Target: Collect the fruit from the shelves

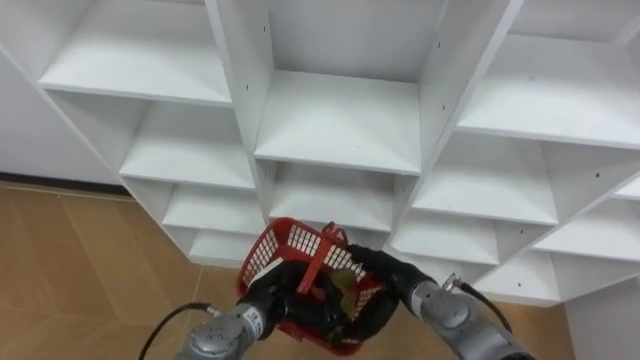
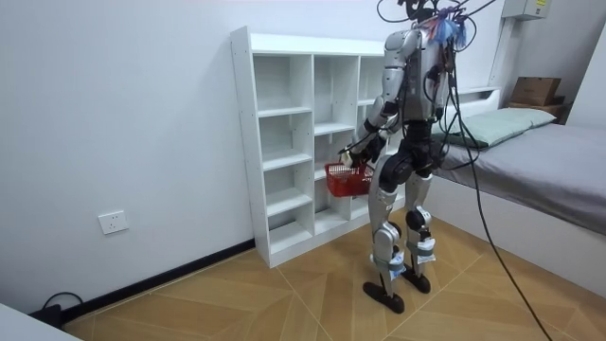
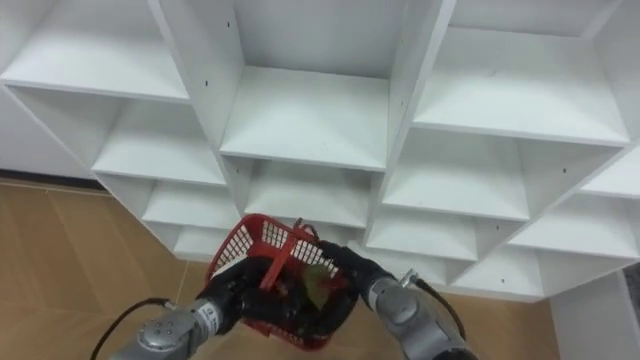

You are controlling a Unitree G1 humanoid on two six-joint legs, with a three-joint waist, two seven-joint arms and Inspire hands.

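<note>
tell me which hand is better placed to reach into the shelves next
Right, probably. The left hand grips the red basket by its handle, seemingly carrying it; the right hand lies at its right edge by a greenish fruit inside, so it looks freer to reach.

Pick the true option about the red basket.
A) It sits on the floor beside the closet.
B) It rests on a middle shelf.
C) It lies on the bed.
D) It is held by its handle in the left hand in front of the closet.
D: the red basket is up off the floor, with the left hand on its handle and the right hand at its right edge, in front of the white closet.
</note>
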